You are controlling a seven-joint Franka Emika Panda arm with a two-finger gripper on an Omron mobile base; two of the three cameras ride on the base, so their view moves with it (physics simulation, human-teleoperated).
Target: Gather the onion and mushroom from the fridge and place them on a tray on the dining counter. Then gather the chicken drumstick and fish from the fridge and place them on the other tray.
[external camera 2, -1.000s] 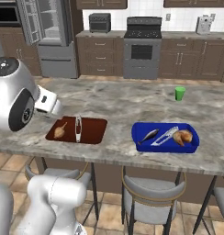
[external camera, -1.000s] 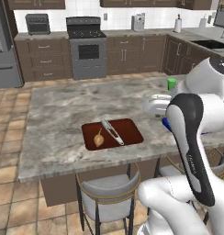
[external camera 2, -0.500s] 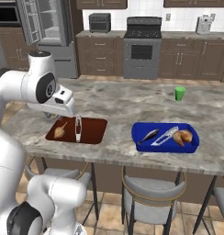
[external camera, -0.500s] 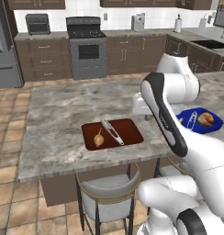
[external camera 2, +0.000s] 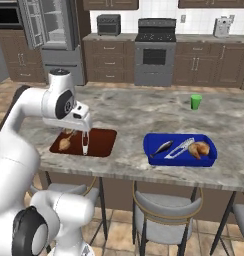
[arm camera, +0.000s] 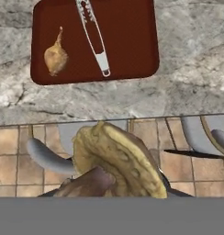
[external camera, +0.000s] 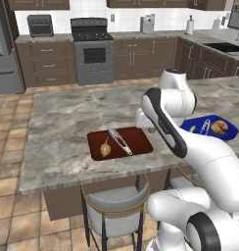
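We are looking down past the claw (arm camera: 109,183) at a stool (external camera: 114,206) by the near edge of the dining counter (external camera 2: 144,110). The claw is closing tight on a tan-yellow lumpy disc (arm camera: 118,158), which we are taking to be the mushroom, though its shape is hard to read this close. The claw is hanging over the near edge of the counter, just on the near side of the red-brown tray. On that tray the onion is lying to the left and a pair of tongs beside it, its long axis running near to far. We are judging that the disc belongs with the onion (external camera 2: 200,148), which is sitting in the red-brown tray, so the target is lying just ahead of the claw
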